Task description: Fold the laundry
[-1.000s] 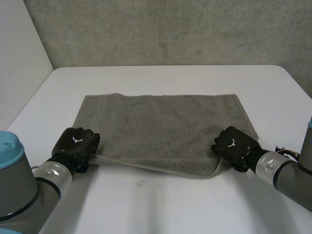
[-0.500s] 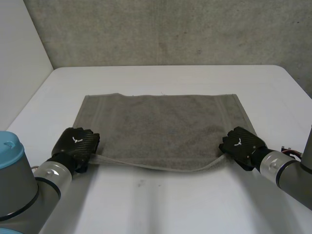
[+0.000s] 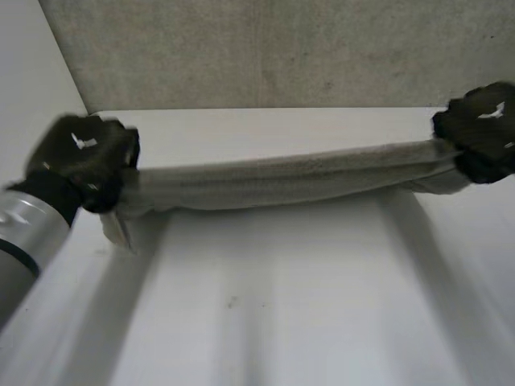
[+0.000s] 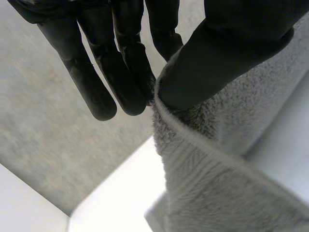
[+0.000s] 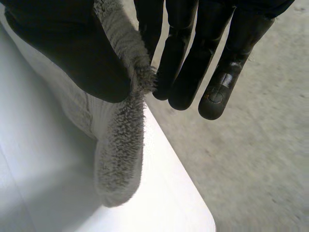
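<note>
We look down on the counter [image 3: 265,305] from between our arms, while each wrist camera peers closely along its palm, all three sharing the towel [image 3: 282,181].

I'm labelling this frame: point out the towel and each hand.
towel [image 3: 282,181], head view, middle of its stretched span.
left hand [image 3: 80,159], head view, back of the hand.
right hand [image 3: 483,130], head view, back of the hand.

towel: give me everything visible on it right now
The towel is grey terry cloth with a flat woven hem. It is held up over the table, stretched into a bunched band between both hands and sagging slightly mid-span. The left hand pinches one end between thumb and fingers, a corner dangling below it; the right hand pinches the other end likewise. Whether its lower edge touches the table is unclear.
</note>
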